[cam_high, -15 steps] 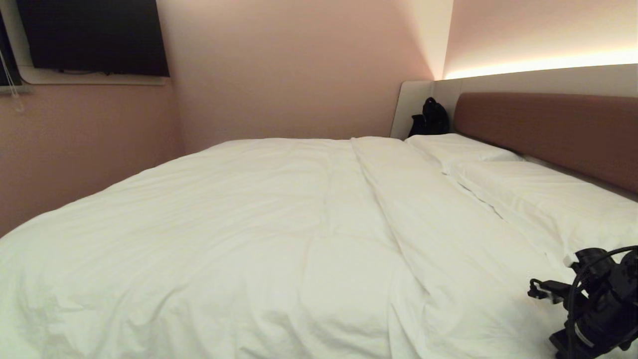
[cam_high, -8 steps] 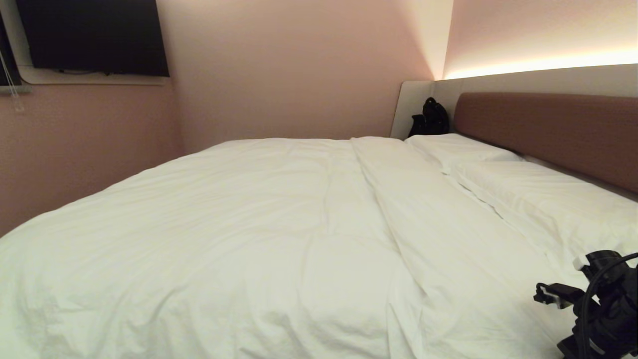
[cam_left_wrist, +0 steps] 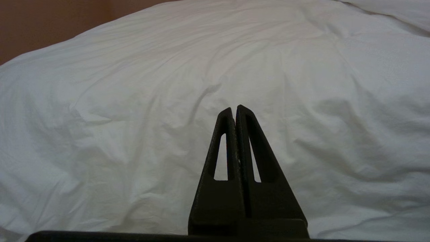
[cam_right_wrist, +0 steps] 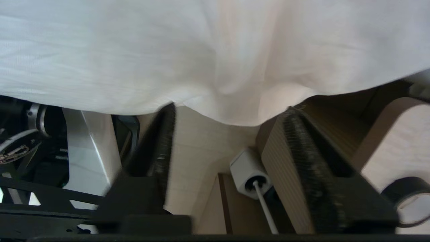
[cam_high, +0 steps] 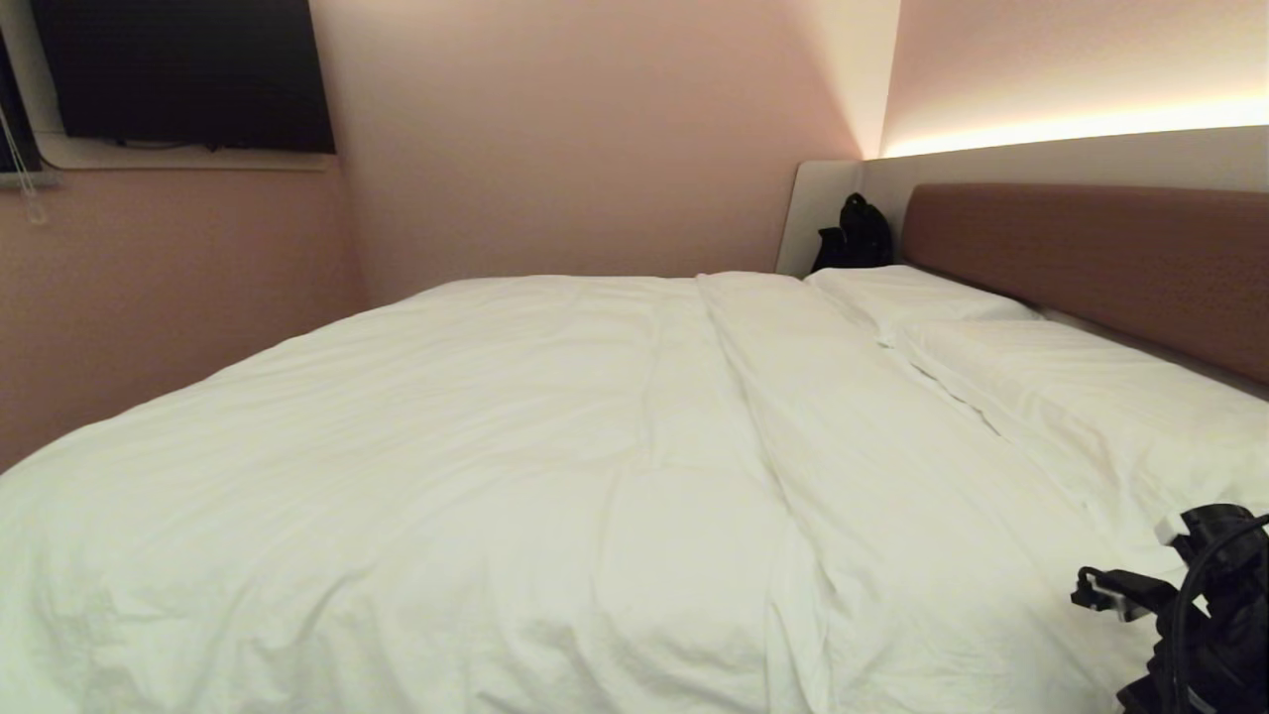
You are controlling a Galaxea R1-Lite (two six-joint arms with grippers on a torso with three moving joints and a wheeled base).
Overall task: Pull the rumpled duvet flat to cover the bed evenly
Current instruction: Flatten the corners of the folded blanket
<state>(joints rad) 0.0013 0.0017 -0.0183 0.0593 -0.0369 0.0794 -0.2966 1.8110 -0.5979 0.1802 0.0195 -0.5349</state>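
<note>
White, puffy and softly creased, the thick cotton duvet [cam_high: 516,476] lies across almost all of the wide low bed [cam_high: 1081,258] in our head view, reaching from the near edge to the far side by the pink wall [cam_high: 555,139]. One long fold runs up the duvet to the left of the two white rectangular pillows [cam_high: 1041,387], which lie side by side against the brownish-red padded headboard [cam_high: 1091,253]. We see a small black bag [cam_high: 855,236] in the far corner by the pale grey-beige side panel [cam_high: 818,213], and a dark flat screen [cam_high: 183,74] on the wall at upper left. Our right arm [cam_high: 1205,615] shows as black hardware and cable at the lower right edge, beside the near pillow. In the left wrist view, our left gripper [cam_left_wrist: 236,109] hangs above the duvet's wrinkled surface with its two black fingers [cam_left_wrist: 223,148] pressed together, holding nothing and touching no cloth that we can make out. In the right wrist view, our right gripper [cam_right_wrist: 228,116] sits just below the hanging edge of the duvet, its ribbed black fingers [cam_right_wrist: 164,141] spread apart; the hem droops down between them, and neither pad clamps it. Beyond the fingers we see pale flooring [cam_right_wrist: 198,158] and a small white plug with a cord [cam_right_wrist: 250,173].
</note>
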